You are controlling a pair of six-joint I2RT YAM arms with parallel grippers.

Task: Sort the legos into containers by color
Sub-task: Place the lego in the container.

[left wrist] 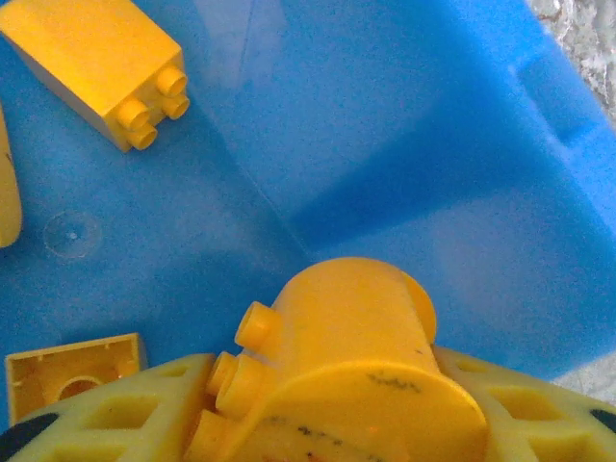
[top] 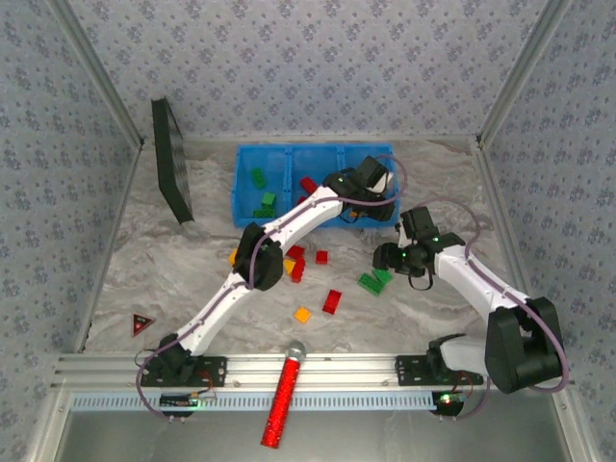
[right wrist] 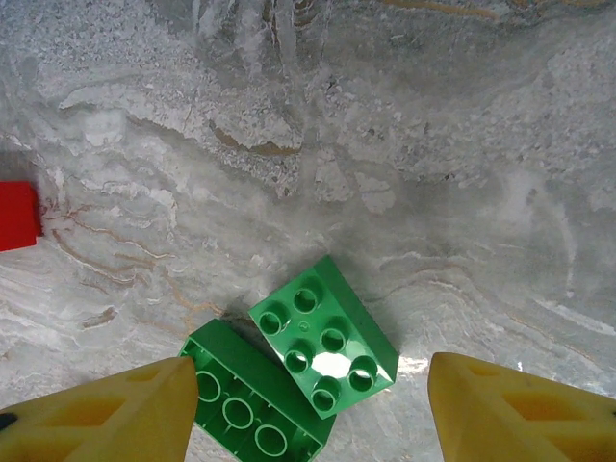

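Left wrist: my left fingers hold a yellow brick over yellows in the tray. Right fingers gape above green bricks.

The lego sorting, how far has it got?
Partly done. The blue tray already holds green bricks left, a red brick in the middle and a yellow brick. The left gripper holds a yellow piece over it. The open right gripper hovers over two loose green bricks; red bricks and an orange one wait on the table.
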